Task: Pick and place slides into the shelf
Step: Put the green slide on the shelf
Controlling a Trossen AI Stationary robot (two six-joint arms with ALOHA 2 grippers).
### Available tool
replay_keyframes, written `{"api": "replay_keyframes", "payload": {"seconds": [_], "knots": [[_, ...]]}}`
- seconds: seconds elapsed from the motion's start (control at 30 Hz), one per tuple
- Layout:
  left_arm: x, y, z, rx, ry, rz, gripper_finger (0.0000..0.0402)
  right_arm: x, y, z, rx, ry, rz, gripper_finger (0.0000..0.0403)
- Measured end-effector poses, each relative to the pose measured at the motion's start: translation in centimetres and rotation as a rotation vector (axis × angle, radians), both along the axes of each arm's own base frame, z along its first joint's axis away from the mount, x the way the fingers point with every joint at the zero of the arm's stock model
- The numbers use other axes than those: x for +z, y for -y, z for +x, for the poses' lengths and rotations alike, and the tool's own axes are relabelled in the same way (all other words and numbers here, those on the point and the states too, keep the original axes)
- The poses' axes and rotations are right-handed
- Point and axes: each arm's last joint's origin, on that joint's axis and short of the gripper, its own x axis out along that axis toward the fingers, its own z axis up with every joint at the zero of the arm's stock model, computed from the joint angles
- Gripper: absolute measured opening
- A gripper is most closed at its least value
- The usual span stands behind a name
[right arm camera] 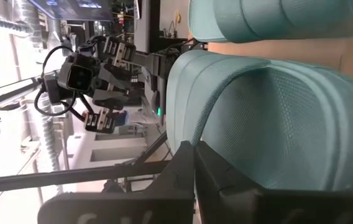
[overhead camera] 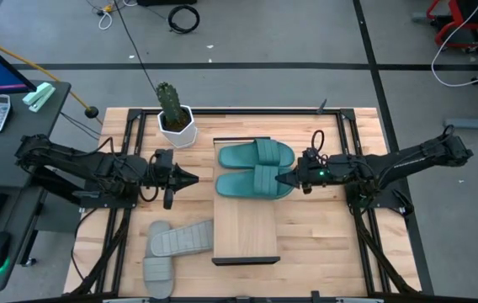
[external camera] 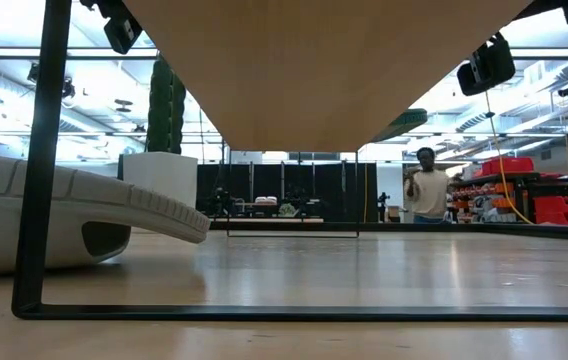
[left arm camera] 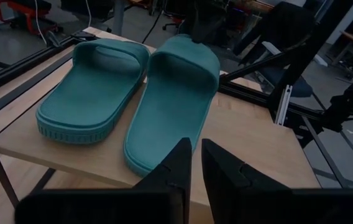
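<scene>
Two teal slides lie side by side on the far half of the shelf, the far one and the near one, soles down. Two grey slides lie on the tabletop left of the shelf, near the front edge; one of them shows in the low view. My right gripper is shut, with its tips at the near teal slide's right end. My left gripper hovers left of the shelf, pointing at the teal slides, its fingers shut to a slit on nothing. My right gripper's shut fingertips rest against the near teal slide at its toe end, by the strap's edge. They come level from the table's right, along the slide. The slide lies flat on the shelf. The tips hide the exact spot they touch.
A cactus in a white pot stands on the table's far left part, behind my left gripper. Black frame rails run along the table beside both arms. The shelf's near half is bare wood. A person stands far off in the room.
</scene>
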Motion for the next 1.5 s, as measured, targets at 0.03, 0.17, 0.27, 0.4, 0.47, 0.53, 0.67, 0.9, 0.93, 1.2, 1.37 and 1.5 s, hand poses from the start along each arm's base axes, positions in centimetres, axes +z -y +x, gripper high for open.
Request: {"api": "replay_keyframes", "payload": {"seconds": [0.03, 0.17, 0.27, 0.4, 0.47, 0.53, 0.67, 0.9, 0.93, 1.2, 1.37, 1.5], "knots": [[0.0, 0.0, 0.0, 0.0, 0.0, 0.0, 0.0041, 0.0, 0.0, 0.0, 0.0, 0.0, 0.0, 0.0], [0.0, 0.0, 0.0, 0.0, 0.0, 0.0, 0.004, -0.1, 0.0, -0.2, -0.002, -0.016, 0.004, 0.0], [0.0, 0.0, 0.0, 0.0, 0.0, -0.001, 0.0044, -0.1, 0.0, -0.3, -0.002, -0.022, 0.005, 0.0], [0.0, 0.0, 0.0, 0.0, -0.001, -0.001, 0.0045, 0.1, 0.1, -0.8, -0.003, -0.027, 0.005, 0.0], [0.0, 0.0, 0.0, 0.0, -0.001, -0.001, 0.0042, 0.2, 0.2, -1.1, -0.011, -0.028, 0.011, 0.0], [0.0, 0.0, 0.0, 0.0, -0.001, -0.001, 0.0039, 0.2, 0.3, -1.5, -0.02, -0.045, 0.007, 0.0], [0.0, 0.0, 0.0, 0.0, -0.001, -0.001, 0.0037, 0.1, 0.3, -1.7, -0.022, -0.066, 0.009, 0.0], [0.0, 0.0, 0.0, 0.0, -0.001, -0.001, 0.0043, -0.3, 0.3, -1.7, -0.023, -0.104, 0.002, 0.0], [0.0, 0.0, 0.0, 0.0, -0.001, -0.001, 0.0043, -0.3, 0.3, -1.7, -0.023, -0.107, 0.002, 0.0], [0.0, 0.0, 0.0, 0.0, -0.001, -0.001, 0.0035, -0.3, 0.3, -1.7, -0.012, -0.107, 0.006, 0.0], [0.0, 0.0, 0.0, 0.0, -0.002, -0.001, 0.0039, -0.4, 0.3, -1.8, -0.004, -0.119, 0.006, 0.0], [0.0, 0.0, 0.0, 0.0, -0.003, -0.001, 0.0041, -0.8, 0.2, -1.9, 0.012, -0.157, 0.006, 0.0]]}}
